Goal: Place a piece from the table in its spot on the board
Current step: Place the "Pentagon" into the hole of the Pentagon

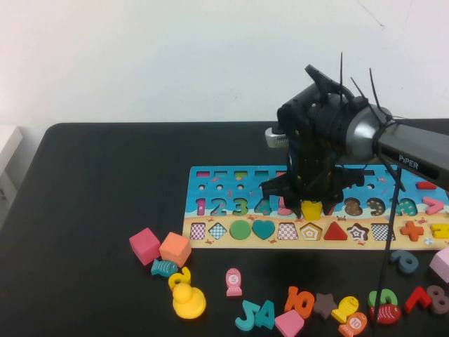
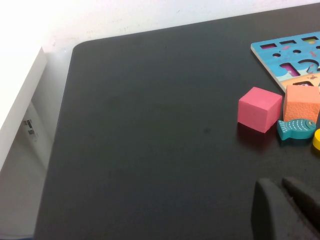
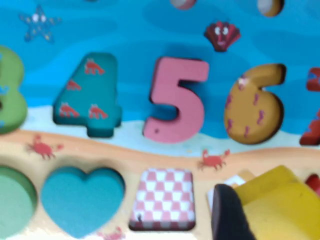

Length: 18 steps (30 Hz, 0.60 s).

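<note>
The jaws of the right gripper (image 1: 311, 203) are seen closed on a yellow piece (image 1: 311, 209), which is held just above the shape row of the board (image 1: 210, 184), directly over the pentagon recess (image 1: 311, 231); the jaws of the left gripper (image 2: 285, 207) are glimpsed only as dark tips at the edge of the left wrist view, and whether they are parted cannot be told. The black tabletop (image 1: 91, 182) carries everything, and the left gripper is held outside the high view, well apart from the board, presumably so that the working arm is left unobstructed. The board lies flat near the middle, with its number row already partly filled: the pink 5 (image 3: 175, 97) is seated between the teal 4 (image 3: 90, 95) and the ochre 6 (image 3: 252, 102). Below these, the teal heart (image 3: 82, 195) and the checkered square recess (image 3: 165, 197) are seen, with the yellow piece hanging just beside the latter. The piece is judged to be held upright and close over its recess so that it can be lowered straight in. A pink cube (image 1: 145, 246) and an orange cube (image 1: 175, 248) rest touching each other near the board's left corner, beside a small teal fish (image 1: 164, 267).
</note>
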### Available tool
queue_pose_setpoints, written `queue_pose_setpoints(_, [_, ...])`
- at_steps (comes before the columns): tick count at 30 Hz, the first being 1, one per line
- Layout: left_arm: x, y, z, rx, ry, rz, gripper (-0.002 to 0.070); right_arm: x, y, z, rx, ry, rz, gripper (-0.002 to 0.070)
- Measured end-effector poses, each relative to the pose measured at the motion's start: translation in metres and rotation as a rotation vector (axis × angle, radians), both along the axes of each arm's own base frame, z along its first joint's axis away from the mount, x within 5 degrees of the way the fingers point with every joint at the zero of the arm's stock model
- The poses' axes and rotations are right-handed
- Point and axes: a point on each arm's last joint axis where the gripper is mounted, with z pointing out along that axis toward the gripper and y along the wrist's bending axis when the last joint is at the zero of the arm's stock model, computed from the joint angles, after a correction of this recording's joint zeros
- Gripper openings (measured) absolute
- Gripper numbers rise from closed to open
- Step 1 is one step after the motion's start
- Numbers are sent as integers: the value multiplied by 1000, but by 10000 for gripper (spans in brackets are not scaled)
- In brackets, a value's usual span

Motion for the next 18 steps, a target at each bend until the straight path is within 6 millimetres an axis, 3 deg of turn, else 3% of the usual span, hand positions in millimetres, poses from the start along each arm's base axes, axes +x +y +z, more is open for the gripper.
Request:
queue_pose_setpoints(10, [0, 0, 0, 0, 0, 0, -1, -5, -1, -22, -49, 111, 34, 377])
queue_pose_setpoints(18, [0, 0, 0, -2, 0, 0, -1, -4, -1, -25, -49, 108, 42, 377])
